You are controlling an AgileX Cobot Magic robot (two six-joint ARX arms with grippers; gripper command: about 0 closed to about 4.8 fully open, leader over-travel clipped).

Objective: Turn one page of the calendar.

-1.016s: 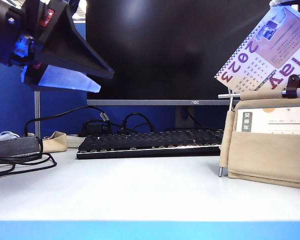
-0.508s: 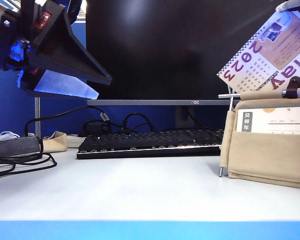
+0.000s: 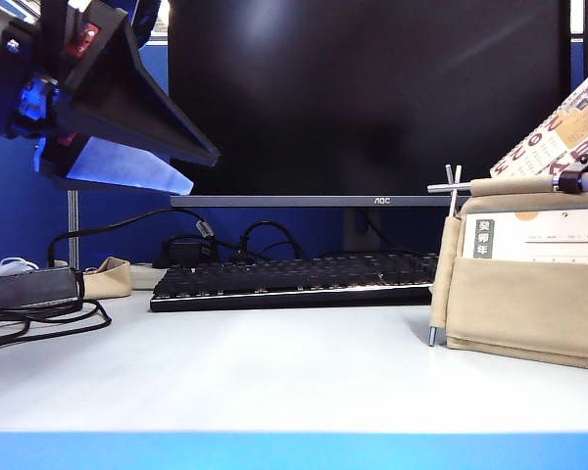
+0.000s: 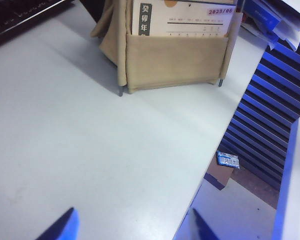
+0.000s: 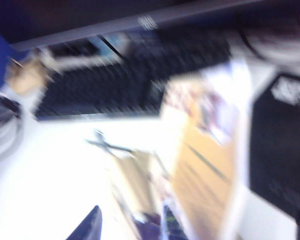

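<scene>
**Calendar page tipped back, left claw waits far off**

You see the beige cloth desk calendar (image 3: 529, 284) with thin metal rods and a brown strap standing on the white table (image 3: 274, 372), just right of the long black keyboard (image 3: 294, 279). The outside view shows one white printed page (image 3: 563, 132) lifted up and leaning back over the top rod. The left wrist view does not show that lifted page. It shows the calendar's front (image 4: 175, 47), with a flat sheet in the cloth pocket.

The right wrist view is very blurry. You can make out the calendar page (image 5: 205, 145) close in front of the right claw (image 5: 132, 227), above the keyboard (image 5: 125, 82). I cannot tell if this claw is spread or pinching the page.

Your left claw (image 4: 132, 225) is spread wide with nothing in it. It hangs in the air, well apart from the calendar, on the near side of the keyboard. In the outside view, the left claw (image 3: 127, 162) sits high above the keyboard's left end.
</scene>
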